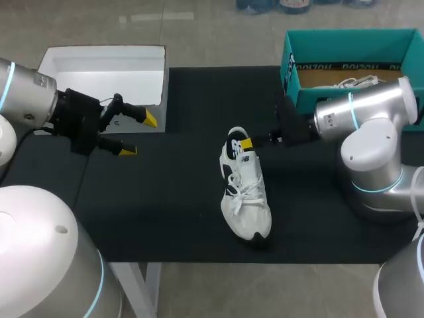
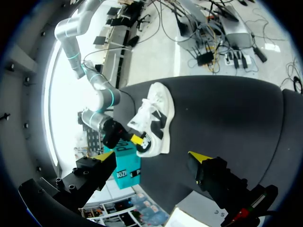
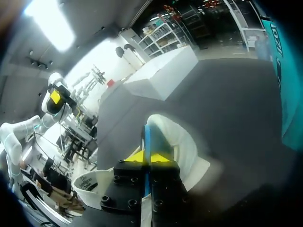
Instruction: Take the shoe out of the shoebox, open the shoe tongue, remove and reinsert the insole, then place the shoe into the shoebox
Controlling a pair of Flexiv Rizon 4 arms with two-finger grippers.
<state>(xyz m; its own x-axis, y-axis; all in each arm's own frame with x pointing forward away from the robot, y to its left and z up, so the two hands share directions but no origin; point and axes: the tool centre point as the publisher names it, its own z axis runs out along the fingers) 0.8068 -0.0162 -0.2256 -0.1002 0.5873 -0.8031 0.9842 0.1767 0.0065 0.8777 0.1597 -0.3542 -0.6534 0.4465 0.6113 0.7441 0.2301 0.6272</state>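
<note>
The white shoe (image 1: 245,195) is lying upright on its sole on the dark tabletop (image 1: 165,199), outside the box, with its laces tied. Its toe is pointing toward the robot's edge and its black-patched heel is pointing away.

The right tool (image 1: 246,143) is sitting at the shoe's heel. In the right wrist view its yellow tips are pressing almost together on the thin insole in the shoe's opening, so it is gripping the insole there.

The left tool (image 1: 139,135) is hanging well apart from the shoe on its left side. Its two fingers are standing wide open and holding nothing.

The teal shoebox (image 1: 351,41) is standing open beyond the shoe's heel, off to its right, and is holding a second pale shoe (image 1: 354,83). A white box (image 1: 99,79) is lying open beyond the shoe on its far left, just behind the left tool.
</note>
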